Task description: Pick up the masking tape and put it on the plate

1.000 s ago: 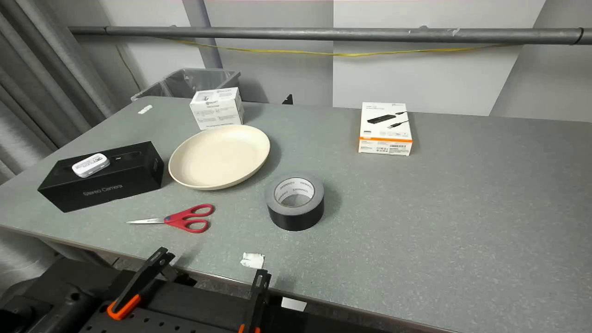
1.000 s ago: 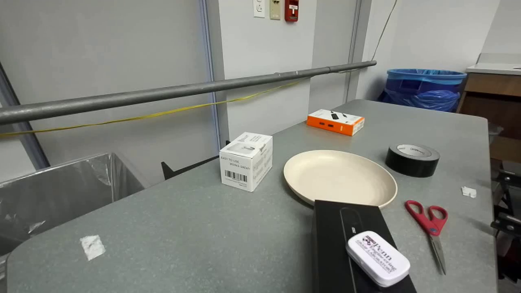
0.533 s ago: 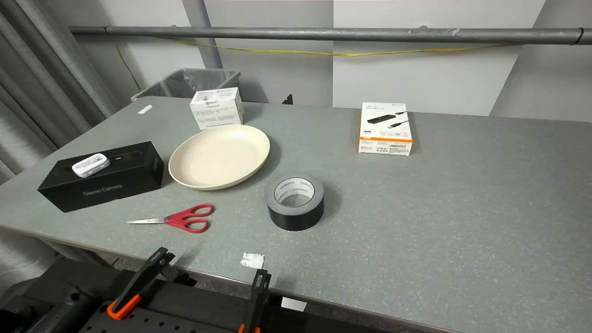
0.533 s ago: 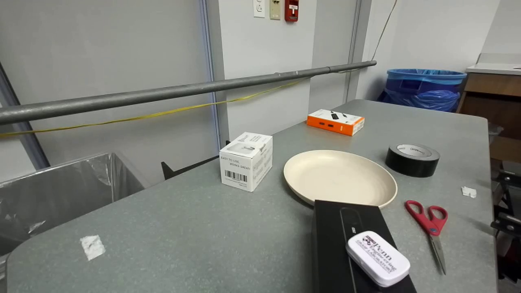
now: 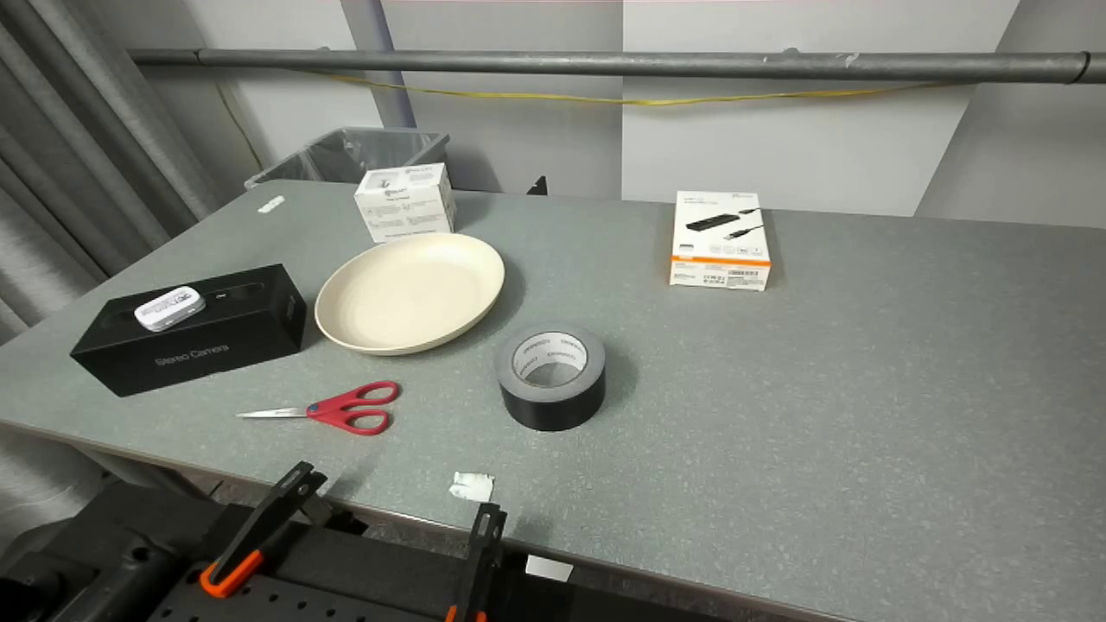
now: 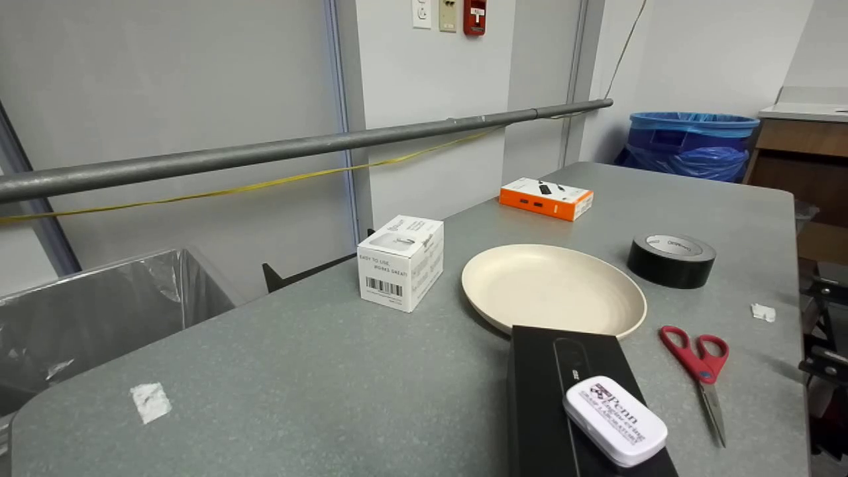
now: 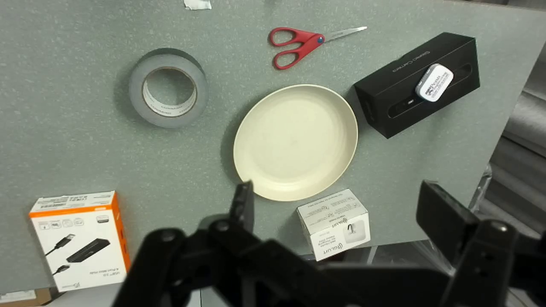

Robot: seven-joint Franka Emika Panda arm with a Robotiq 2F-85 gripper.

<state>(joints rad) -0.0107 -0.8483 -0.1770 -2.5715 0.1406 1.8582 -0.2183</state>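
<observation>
My two fingers (image 7: 445, 217) are spread wide, pinching nothing, and I judge them well above the plate (image 7: 294, 140). Beside the plate, apart from it, the masking tape (image 6: 670, 267) lies flat on the table (image 5: 821, 363). I expect a stiff, rather weighty roll, hard to harm, its smooth outer face a little apt to slip; I'd pinch the ring's wall, one finger down the hollow core and one outside, since I can't be sure of spanning the whole roll.

My count: one roll, one plate. One pair of scissors (image 7: 315, 41) near the plate. Three boxes on the table: a black box (image 5: 203, 341) just beside the plate, roughly across it from the tape, a small white box (image 7: 335, 224) also just beside it, and a white-and-orange box (image 5: 720, 240) well apart from it. One white case (image 7: 434, 83) on the black box. Two white scraps (image 5: 473, 486), both apart from the plate.
</observation>
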